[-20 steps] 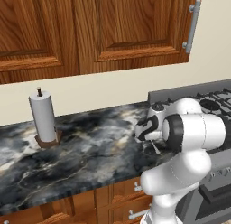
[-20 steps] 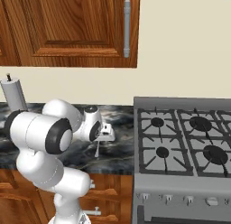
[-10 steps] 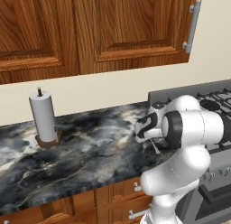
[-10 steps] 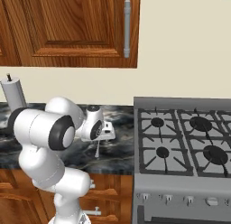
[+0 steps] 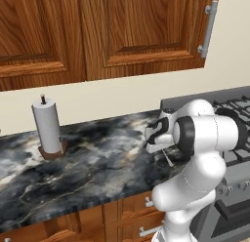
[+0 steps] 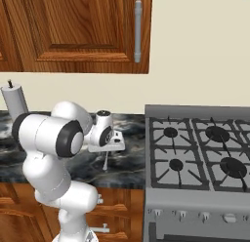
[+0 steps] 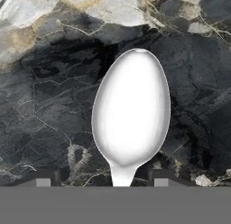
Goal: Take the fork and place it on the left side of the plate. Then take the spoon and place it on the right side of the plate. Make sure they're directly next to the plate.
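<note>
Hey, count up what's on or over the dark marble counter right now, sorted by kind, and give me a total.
Spoon: 1, all silver, over the counter at the gripper
Paper towel roll on its stand: 1
Total: 2

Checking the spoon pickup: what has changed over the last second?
Little: the arm shifted slightly. The gripper hangs over the dark counter as before, the spoon between its jaws, which the views don't show gripping. The paper towel roll and stove are unmoved.
</note>
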